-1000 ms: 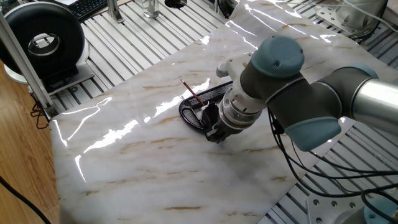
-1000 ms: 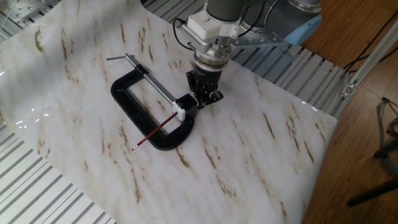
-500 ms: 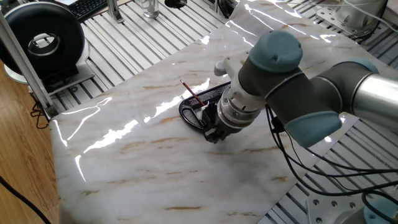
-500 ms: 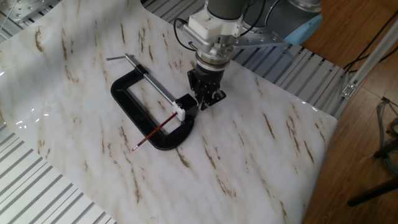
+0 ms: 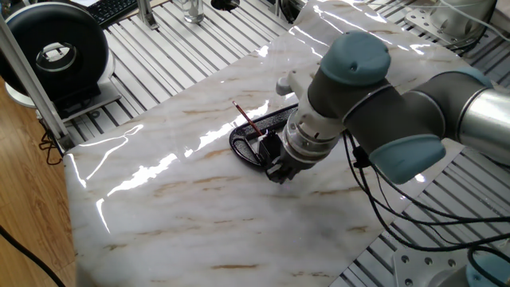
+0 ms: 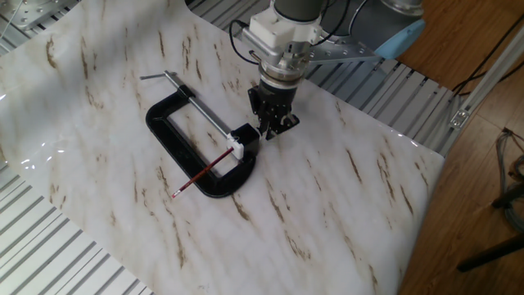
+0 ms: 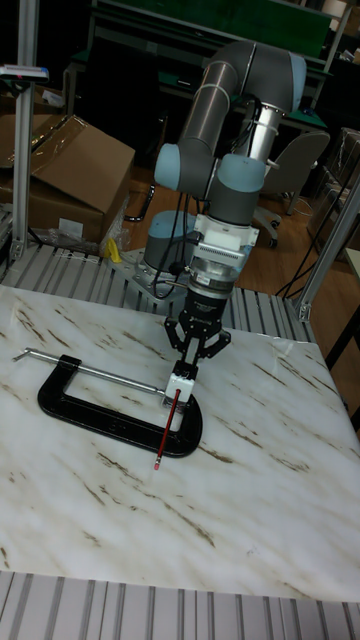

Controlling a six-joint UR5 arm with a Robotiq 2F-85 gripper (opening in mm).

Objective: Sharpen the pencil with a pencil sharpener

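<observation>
The reddish pencil [image 6: 203, 173] lies flat with one end in the pencil sharpener [image 6: 242, 140], a small black block with a white end, which sits at the jaw of a large black C-clamp [image 6: 168, 135]. In the tall fixed view the pencil [image 7: 167, 430] points toward the table front below the sharpener [image 7: 179, 386]. My gripper [image 6: 275, 127] hangs just beyond the sharpener, on the side away from the pencil, touching neither. Its fingers point down and meet at the tips [image 7: 190, 370] with nothing between them. In one fixed view my arm partly hides the gripper [image 5: 279, 171] and the clamp.
The clamp's silver threaded rod [image 6: 196, 100] runs to the far left with a bent handle. The marble sheet [image 6: 327, 213] lies on a slotted metal table. A black round device [image 5: 56, 52] and a glass stand beyond the sheet's edge.
My gripper has drifted a little away from the sharpener, up and to the right in the other fixed view. Pencil, sharpener and clamp have not moved.
</observation>
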